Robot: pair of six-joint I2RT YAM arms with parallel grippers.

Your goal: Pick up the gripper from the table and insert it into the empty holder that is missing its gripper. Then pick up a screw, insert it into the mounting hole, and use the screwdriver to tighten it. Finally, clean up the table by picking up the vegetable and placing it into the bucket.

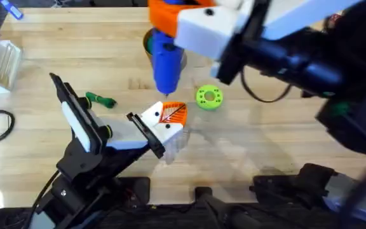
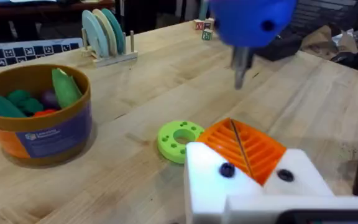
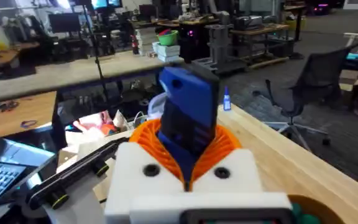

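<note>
— Between the right gripper's (image 1: 170, 22) fingers, what is clamped?
— The screwdriver (image 1: 166, 60), tip down just above the left gripper (image 1: 172, 117).
— And the left gripper?
— It is closed and empty. The vegetable (image 1: 100, 100) lies beside it.

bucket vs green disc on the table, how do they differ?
The bucket is a tall, open container; the green disc is a flat ring with a hole in the middle.
The bucket is yellow-tan with an orange and blue label; the green disc is bright green all over.
The bucket holds toy vegetables; the green disc holds nothing.
The bucket is clearly wider than the green disc.
Both are round and sit on the wooden table.
</note>
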